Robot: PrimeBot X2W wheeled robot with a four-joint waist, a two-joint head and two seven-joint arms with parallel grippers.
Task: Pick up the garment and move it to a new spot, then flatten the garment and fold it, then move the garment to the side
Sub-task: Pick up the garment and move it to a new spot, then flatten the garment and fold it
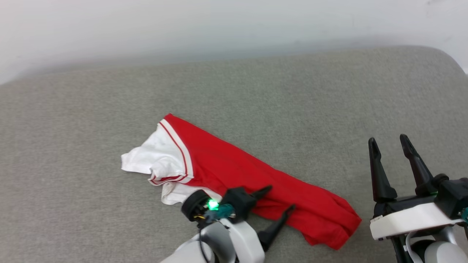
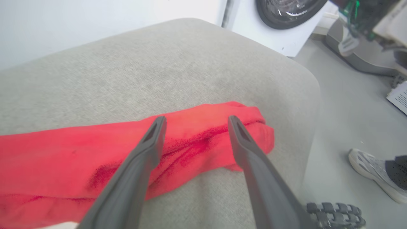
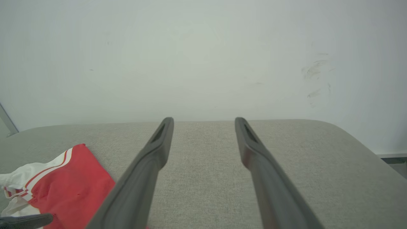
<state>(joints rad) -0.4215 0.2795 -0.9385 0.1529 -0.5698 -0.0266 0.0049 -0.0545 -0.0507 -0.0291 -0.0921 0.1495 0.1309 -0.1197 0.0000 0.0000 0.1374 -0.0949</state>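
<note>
Indoor test room arranged as laundry corner, maybe not real home. Washing machine, white front, round dark door, stands beyond rounded corner of pad. Large grey fabric pad, like sofa seat or mattress, serves as work surface; red and white garment lies on it. Plain white wall, few scuff marks, behind pad's far edge. Smooth grey floor beside pad; there person's sneaker and loose papers.

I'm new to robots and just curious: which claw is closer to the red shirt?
Left. The left gripper sits open over the garment, at its near edge; the right gripper, also open, stands apart beyond its red end, above bare cushion.
</note>
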